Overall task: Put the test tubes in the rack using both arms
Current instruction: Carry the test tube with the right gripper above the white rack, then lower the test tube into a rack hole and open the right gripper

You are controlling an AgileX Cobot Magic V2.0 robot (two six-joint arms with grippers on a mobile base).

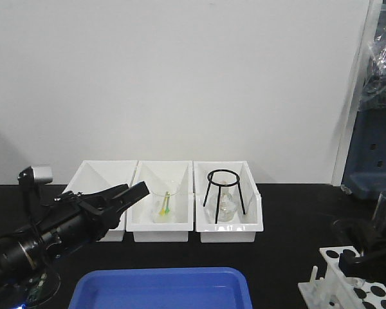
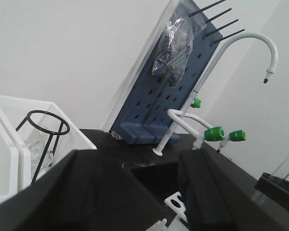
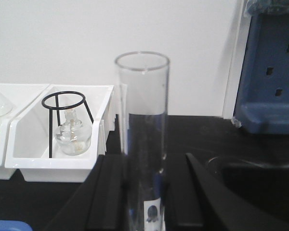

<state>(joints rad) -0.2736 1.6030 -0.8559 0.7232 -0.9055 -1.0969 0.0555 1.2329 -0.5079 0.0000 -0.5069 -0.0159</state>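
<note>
R gripper (image 3: 151,166) clamped on upright test tube (image 3: 142,120), rack (image 1: 347,283) just below it. L gripper (image 1: 136,194) open, empty, well apart.

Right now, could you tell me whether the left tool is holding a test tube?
No, the left tool is open with nothing between its fingers; the test tube stands in the right tool.

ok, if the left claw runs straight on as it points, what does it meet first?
Nothing close, it seems: the left claw aims past the tripod bin, over the sink, toward the blue pegboard. Depth is unclear.
</note>
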